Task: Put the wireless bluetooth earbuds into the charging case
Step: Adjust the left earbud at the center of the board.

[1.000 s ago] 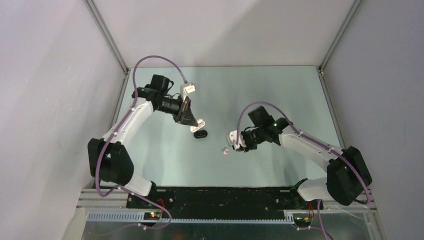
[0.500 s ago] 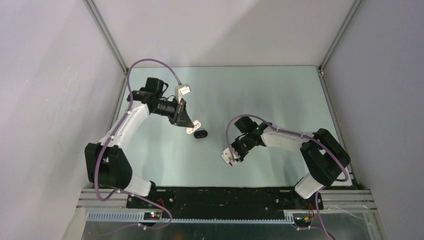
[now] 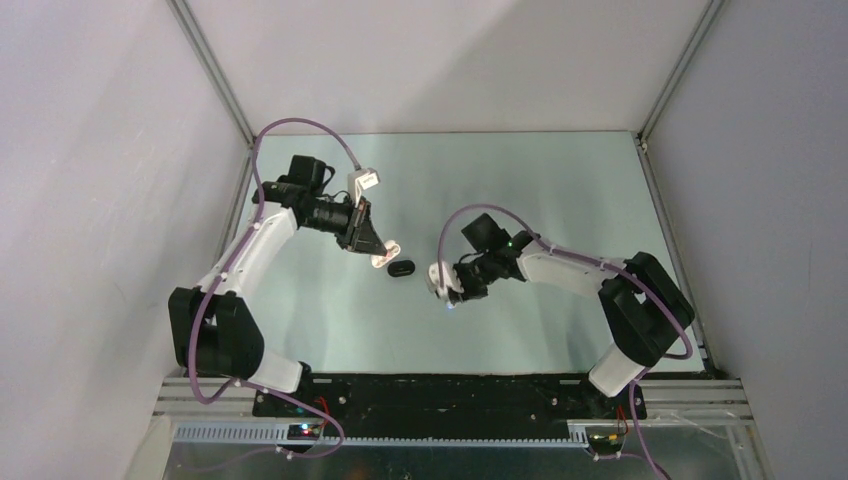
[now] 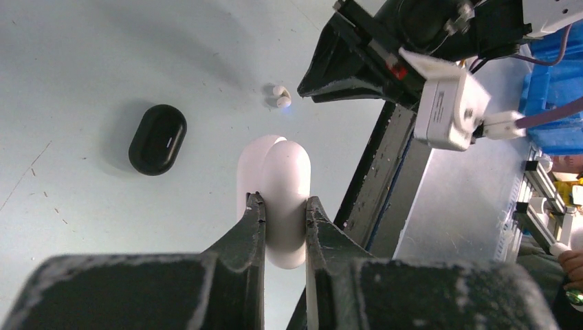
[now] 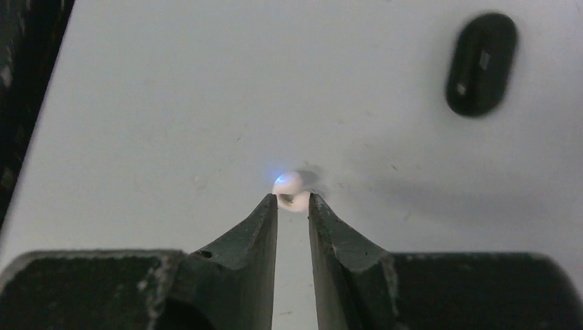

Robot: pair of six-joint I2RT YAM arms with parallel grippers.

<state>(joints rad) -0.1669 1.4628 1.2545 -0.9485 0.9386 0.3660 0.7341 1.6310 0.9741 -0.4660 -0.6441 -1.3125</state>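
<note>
1. While the left gripper is clenched on the white case, it holds it off the tabletop, left of centre. The case juts out well past the fingertips. Can't tell if its lid is open.
2. White earbuds: two, touching each other, lying on the tabletop about mid-width, slightly toward the near edge. One glows blue.
3. Right gripper: a little above the buds, jaws a narrow slit apart, both tips still clear of the lit bud. The bud is neither pinched nor touched yet.
4. Black case: closed, flat on the tabletop near centre, between the two grippers. It sits just beside the held white case and apart from the buds, about on the line from white case to buds.
5. In the top view the right wrist hangs over the buds and covers most of them. The left wrist view shows both, with the right arm's black finger just beside them.
</note>
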